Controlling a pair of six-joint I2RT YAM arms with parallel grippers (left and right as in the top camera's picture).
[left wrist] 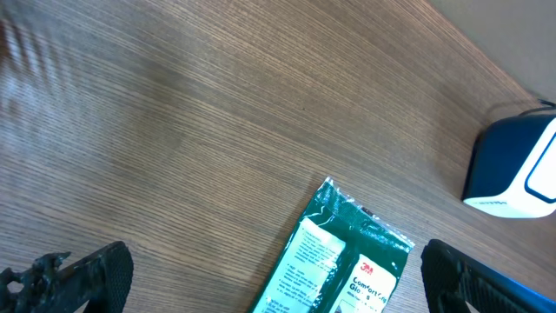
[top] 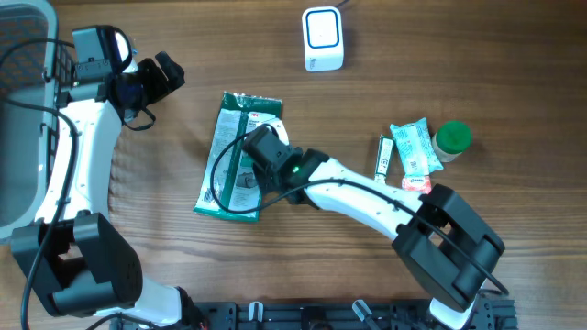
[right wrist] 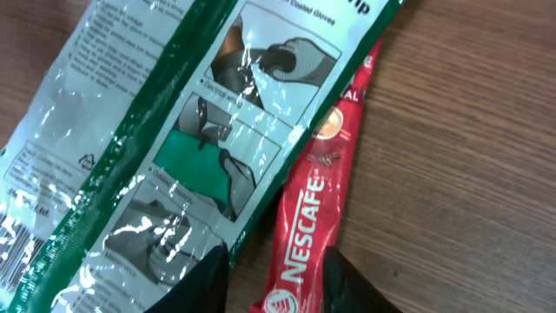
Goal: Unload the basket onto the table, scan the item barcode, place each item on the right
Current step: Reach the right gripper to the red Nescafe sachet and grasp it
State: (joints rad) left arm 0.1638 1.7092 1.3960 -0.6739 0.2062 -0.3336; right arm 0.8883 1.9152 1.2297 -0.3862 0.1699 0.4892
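- Evidently set astride a red Nescafe stick [right wrist: 300,235], the right jaws: dark fingers [right wrist: 204,283] at the bottom of the right wrist view, one on each side of it. Partly apart; cannot tell whether pinching or only straddling.
- Found flat on the bench [top: 514,73], slanting, with one long edge tucked beneath the green glove packet [right wrist: 174,130].
- Judged light, thin and limp, with a slick foil skin; likely to buckle or slide out if nipped at a tip. Better taken across its width near the middle, clear of the packet's edge, so as not to drag the packet along.
- Judged much the same for the packet: light, floppy, crinkly, and glossy enough to throw glare at a reader.
- Held wide apart and empty, the left jaws: fingers [left wrist: 78,278] hanging above bare bench, just short of the packet's top seam.
- Seen only from the right wrist: the stick itself. Hidden from overhead beneath the right arm [top: 367,197].
- Seen only from overhead: the whole layout, with the packet mid-bench, the white scanner [top: 323,38] well apart toward the far edge, and small sachets [top: 413,151] and a green cap [top: 452,137] off to the right.
- Added by the left wrist: the scanner's dark side face, low and close. Barcode made out on the glove packet in the right wrist view.
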